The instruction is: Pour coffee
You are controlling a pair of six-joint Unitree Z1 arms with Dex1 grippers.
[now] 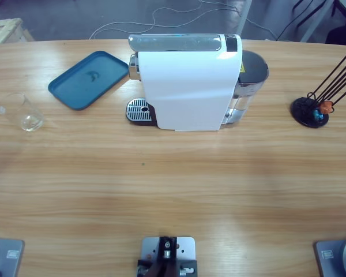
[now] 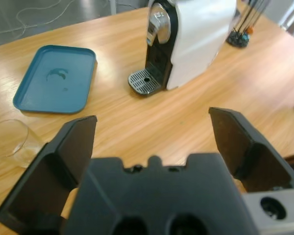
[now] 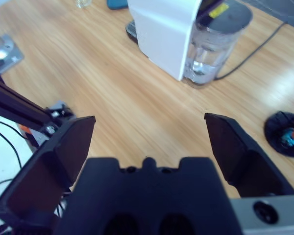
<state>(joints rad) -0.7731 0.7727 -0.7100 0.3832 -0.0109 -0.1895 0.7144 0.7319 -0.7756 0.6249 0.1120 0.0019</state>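
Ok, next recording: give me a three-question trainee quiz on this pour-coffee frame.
1. True or false: the glass cup stands on the blue tray.
2. What sits under the coffee machine's spout: A) the cup, B) only the bare drip grate, C) a capsule?
3. How do the jaws of the left gripper and right gripper stand?

Key: 1. False, it stands on the table beside the tray. 2. B. 3. Both open, holding nothing.
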